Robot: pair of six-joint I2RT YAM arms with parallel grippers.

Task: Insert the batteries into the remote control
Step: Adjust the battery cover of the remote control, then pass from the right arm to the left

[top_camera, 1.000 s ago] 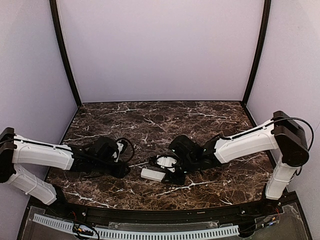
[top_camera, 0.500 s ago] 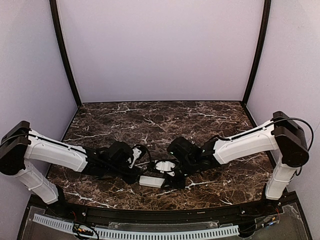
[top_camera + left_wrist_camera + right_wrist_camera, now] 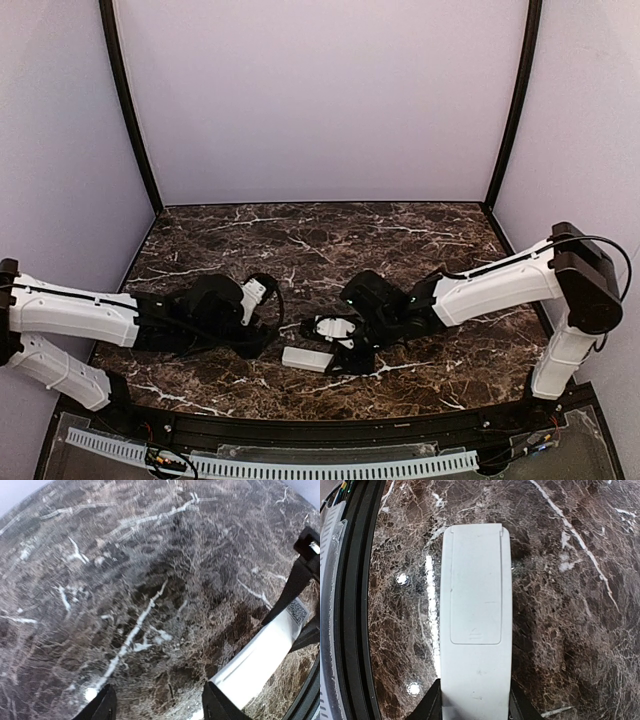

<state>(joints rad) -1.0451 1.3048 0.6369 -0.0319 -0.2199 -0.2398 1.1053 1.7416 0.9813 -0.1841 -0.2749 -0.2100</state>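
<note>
- slim white plastic rectangular remote control (image 3: 476, 630), battery cover up, runs straight out from the right jaws, which are closed on its near end;
- left jaws part-open, empty; the remote's free end lies just right of them.

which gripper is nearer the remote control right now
Right. The right gripper is clamped on one end of the remote control; the left gripper sits open just off its other end, holding nothing.
</note>
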